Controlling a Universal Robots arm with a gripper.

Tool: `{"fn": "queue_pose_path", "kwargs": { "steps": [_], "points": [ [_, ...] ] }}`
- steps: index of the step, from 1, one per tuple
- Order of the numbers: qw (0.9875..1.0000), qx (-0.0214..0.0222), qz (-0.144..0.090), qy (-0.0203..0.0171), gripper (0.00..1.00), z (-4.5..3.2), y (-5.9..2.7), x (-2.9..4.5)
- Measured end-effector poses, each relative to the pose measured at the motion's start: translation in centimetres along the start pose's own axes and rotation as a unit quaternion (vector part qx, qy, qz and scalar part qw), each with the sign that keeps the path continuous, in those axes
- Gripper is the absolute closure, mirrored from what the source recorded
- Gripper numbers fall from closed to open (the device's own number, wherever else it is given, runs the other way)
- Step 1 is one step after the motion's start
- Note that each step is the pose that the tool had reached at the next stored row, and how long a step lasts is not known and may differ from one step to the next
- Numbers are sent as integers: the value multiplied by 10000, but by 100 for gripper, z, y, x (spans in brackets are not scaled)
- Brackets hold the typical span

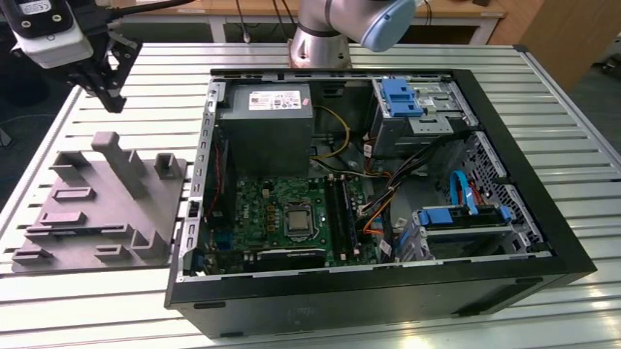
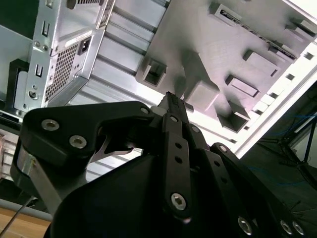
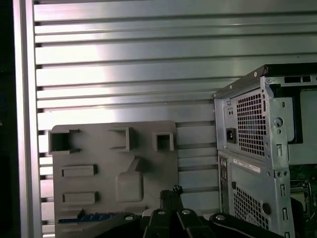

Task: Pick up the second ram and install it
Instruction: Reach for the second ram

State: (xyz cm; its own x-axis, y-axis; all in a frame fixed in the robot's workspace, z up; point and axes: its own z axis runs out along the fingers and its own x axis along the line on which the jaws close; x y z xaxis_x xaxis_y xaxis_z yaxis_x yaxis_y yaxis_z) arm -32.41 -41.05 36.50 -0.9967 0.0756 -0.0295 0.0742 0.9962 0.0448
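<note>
Approach stage, I judge: the gripper (image 1: 115,102), clenched on nothing, hovers beyond the grey tray (image 1: 116,211) at the exterior view's left; the second ram (image 1: 86,230) lies in the tray's near slot, and grasping it calls for parted, aligned fingers

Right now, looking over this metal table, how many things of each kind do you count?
Computer case, lid off: 1
Grey moulded tray: 1
Second ram, standing on edge in the tray: 1
Gripper, up above the table near the tray: 1
Total: 4
</note>
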Motion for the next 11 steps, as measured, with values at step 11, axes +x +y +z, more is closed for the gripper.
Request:
{"fn": "queue_pose_path", "kwargs": {
  "steps": [11],
  "points": [
    [10000, -1, -1, -1, 90, 47, -33, 182]
  ]
}}
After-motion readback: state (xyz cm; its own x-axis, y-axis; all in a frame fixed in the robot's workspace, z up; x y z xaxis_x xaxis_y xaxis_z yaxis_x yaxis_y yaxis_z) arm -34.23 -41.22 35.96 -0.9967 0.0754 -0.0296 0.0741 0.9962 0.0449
